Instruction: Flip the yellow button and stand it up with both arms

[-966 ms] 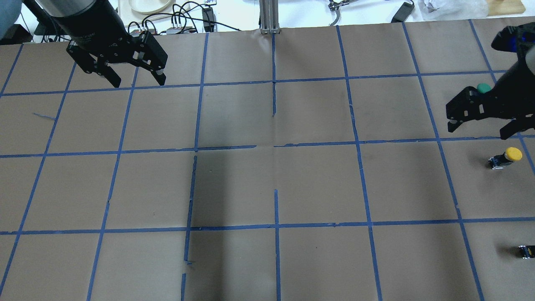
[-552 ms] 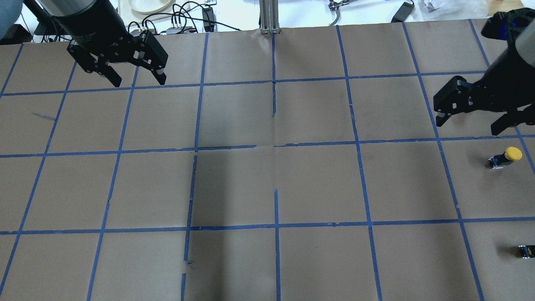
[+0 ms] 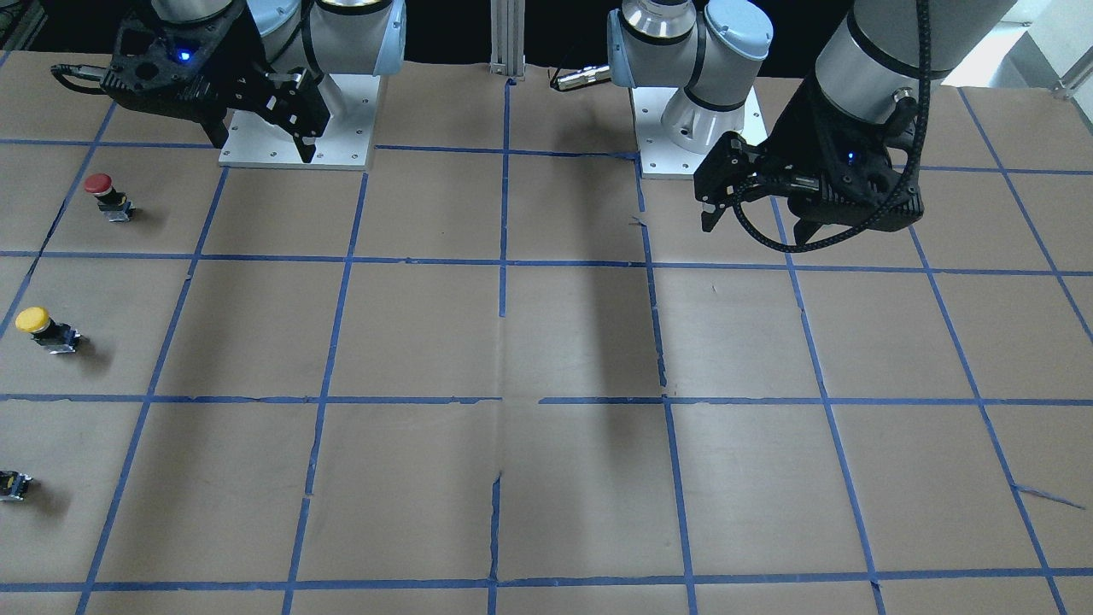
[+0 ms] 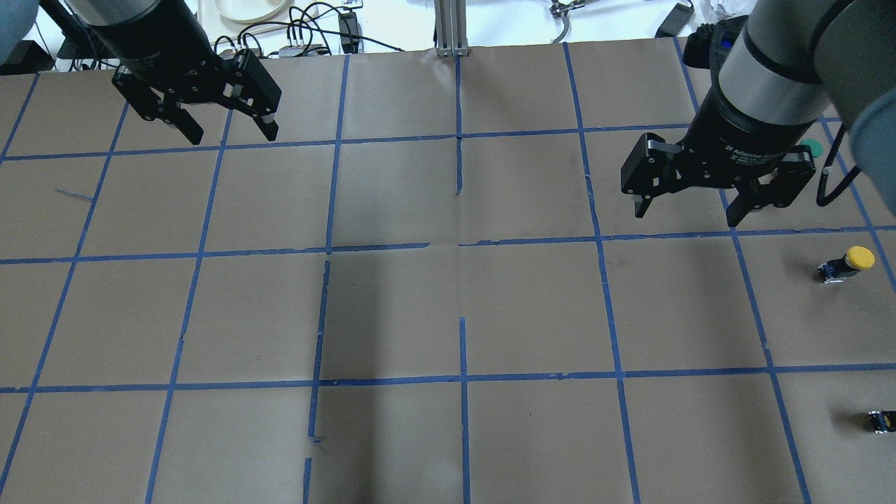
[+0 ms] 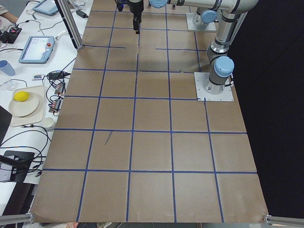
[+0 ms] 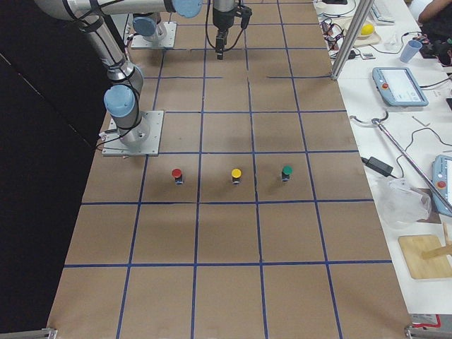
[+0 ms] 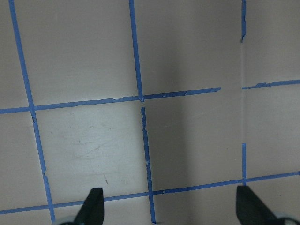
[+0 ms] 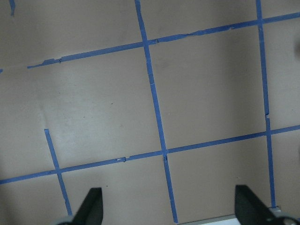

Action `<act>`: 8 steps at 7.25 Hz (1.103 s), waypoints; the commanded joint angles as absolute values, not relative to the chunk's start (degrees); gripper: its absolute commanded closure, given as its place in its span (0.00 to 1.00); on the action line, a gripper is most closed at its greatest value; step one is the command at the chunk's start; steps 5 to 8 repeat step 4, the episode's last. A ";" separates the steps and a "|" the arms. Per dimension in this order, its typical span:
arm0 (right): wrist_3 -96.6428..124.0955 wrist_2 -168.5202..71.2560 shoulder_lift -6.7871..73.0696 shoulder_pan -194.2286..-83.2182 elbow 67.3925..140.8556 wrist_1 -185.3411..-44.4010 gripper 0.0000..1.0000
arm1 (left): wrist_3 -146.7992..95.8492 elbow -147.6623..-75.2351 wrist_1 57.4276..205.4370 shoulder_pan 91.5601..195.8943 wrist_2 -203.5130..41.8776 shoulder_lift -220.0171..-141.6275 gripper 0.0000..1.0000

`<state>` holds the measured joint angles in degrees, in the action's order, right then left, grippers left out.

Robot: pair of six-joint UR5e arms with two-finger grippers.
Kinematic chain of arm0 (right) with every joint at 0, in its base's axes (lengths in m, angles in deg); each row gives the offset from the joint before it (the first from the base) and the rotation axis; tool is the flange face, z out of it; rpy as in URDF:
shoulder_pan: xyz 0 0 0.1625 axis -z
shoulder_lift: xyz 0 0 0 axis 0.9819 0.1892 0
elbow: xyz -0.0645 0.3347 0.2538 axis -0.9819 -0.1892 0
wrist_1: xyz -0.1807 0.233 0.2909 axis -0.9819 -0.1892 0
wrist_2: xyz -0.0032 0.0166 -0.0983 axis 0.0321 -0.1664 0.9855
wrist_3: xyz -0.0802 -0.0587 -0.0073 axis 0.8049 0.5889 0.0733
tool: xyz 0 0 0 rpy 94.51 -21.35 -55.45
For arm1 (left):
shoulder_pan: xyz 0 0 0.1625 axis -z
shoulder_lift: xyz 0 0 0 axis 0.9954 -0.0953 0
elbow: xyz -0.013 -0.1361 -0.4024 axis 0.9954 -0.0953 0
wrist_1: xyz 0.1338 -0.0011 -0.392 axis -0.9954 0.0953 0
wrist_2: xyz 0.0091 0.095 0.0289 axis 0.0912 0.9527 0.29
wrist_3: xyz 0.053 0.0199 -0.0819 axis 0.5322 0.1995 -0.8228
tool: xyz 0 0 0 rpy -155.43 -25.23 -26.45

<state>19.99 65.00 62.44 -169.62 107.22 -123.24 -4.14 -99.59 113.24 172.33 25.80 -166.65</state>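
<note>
Overhead, the right claw (image 4: 687, 213) hangs above the bench (image 4: 392, 308) with its fingers spread wide and nothing between them. It is well apart from the yellow button (image 4: 848, 264), towards the bench's middle from it and a little nearer the robot. Its wrist camera shows only taped brown paper between the two fingertips (image 8: 91, 206). The left claw (image 4: 232, 138) is likewise agape and empty, on the opposite half of the bench from the button, and its own camera also shows bare paper between the fingertips (image 7: 93, 205).

The button touches neither claw. It sits on the bench well in from the edge at the robot's right, and from the right-end camera it appears to stand with its yellow cap (image 6: 236, 172) uppermost. A red button (image 6: 176, 174) stands apart from it on the robot's side, and a green button (image 6: 287, 172) stands apart from it on the far side, the three in one row
</note>
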 commanded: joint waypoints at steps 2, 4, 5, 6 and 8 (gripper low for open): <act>20.38 65.09 62.21 -169.62 107.28 -123.64 0.00 | -4.15 -99.76 113.24 172.33 25.79 -166.68 0.01; 20.74 65.27 62.21 -169.62 107.37 -123.55 0.00 | -4.15 -99.76 113.24 172.33 25.88 -166.68 0.01; 20.74 65.27 62.21 -169.62 107.37 -123.55 0.00 | -4.15 -99.76 113.24 172.33 25.88 -166.68 0.01; 20.74 65.27 62.21 -169.62 107.37 -123.55 0.00 | -4.15 -99.76 113.24 172.33 25.88 -166.68 0.01; 20.74 65.27 62.21 -169.62 107.37 -123.55 0.00 | -4.15 -99.76 113.24 172.33 25.88 -166.68 0.01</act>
